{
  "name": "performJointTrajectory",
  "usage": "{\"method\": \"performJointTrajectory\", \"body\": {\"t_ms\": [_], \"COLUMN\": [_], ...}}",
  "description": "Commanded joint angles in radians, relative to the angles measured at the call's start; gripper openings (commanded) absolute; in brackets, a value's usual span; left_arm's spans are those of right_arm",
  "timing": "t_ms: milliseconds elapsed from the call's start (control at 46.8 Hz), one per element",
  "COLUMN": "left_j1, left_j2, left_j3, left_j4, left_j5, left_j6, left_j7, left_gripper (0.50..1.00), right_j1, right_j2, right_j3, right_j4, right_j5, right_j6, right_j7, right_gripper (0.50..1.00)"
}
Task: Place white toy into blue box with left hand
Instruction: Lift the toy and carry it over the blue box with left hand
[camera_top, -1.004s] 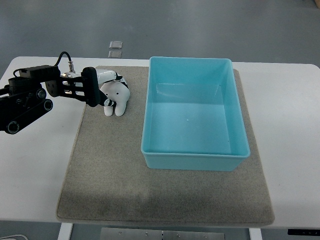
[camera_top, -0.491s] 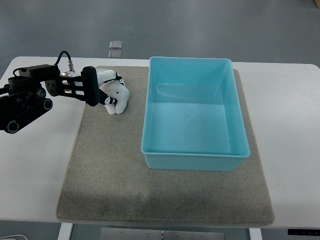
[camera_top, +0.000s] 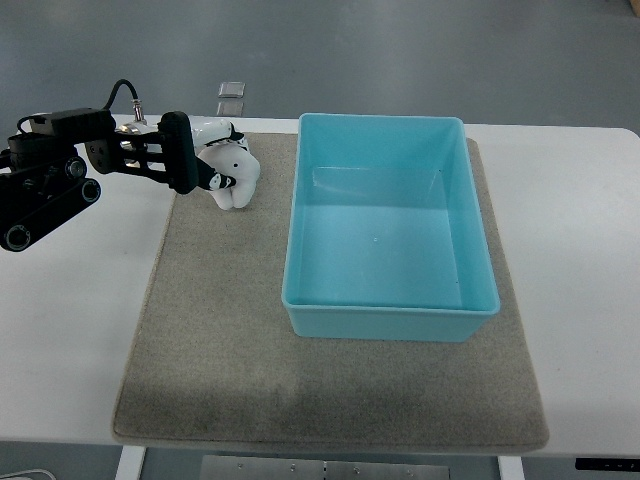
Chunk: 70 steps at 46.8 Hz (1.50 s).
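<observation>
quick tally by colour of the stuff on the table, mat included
White: 1, the white toy held in the left hand
Blue: 1, the blue box
Grey: 1, the mat
Total: 3

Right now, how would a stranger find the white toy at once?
Start at the grey mat on the white table. Left of the blue box, near the mat's far left corner, the black left hand grips the white toy, the only small white thing there.

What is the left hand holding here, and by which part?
The left hand grips the white toy from its left side, fingers wrapped around that end; its right end sticks out free over the mat.
</observation>
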Motion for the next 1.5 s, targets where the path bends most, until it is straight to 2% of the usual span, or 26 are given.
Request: {"method": "performJointTrajectory", "body": {"t_ms": [0, 363, 491, 791, 919, 1090, 1474], "left_j1": [-0.037, -0.191, -0.201, -0.201, -0.201, -0.2, -0.185], "left_j2": [0.035, 0.105, 0.108, 0.075, -0.024, -0.136, -0.212], "left_j3": [0.001, -0.017, -0.022, -0.039, -0.037, -0.028, 0.022], "left_j4": [-0.022, -0.088, -0.176, -0.329, -0.318, -0.243, -0.18], "left_j5": [0.0, -0.012, -0.012, -0.012, -0.009, 0.002, 0.009], "left_j6": [-0.008, -0.135, -0.166, -0.175, -0.175, -0.175, -0.172], "left_j7": [-0.001, -0.001, 0.0, 0.002, 0.006, 0.048, 0.049], "left_gripper": [0.5, 0.5, 0.5, 0.5, 0.5, 0.5, 0.5], "right_j1": [0.0, 0.0, 0.0, 0.0, 0.0, 0.0, 0.0], "right_j2": [0.0, 0.0, 0.0, 0.0, 0.0, 0.0, 0.0], "right_j3": [0.0, 0.0, 0.0, 0.0, 0.0, 0.0, 0.0], "right_j4": [0.0, 0.0, 0.0, 0.0, 0.0, 0.0, 0.0], "right_j5": [0.0, 0.0, 0.0, 0.0, 0.0, 0.0, 0.0], "right_j6": [0.0, 0.0, 0.0, 0.0, 0.0, 0.0, 0.0], "right_j7": [0.0, 0.0, 0.0, 0.0, 0.0, 0.0, 0.0], "right_gripper": [0.936, 0.936, 0.936, 0.936, 0.936, 0.936, 0.936]}}
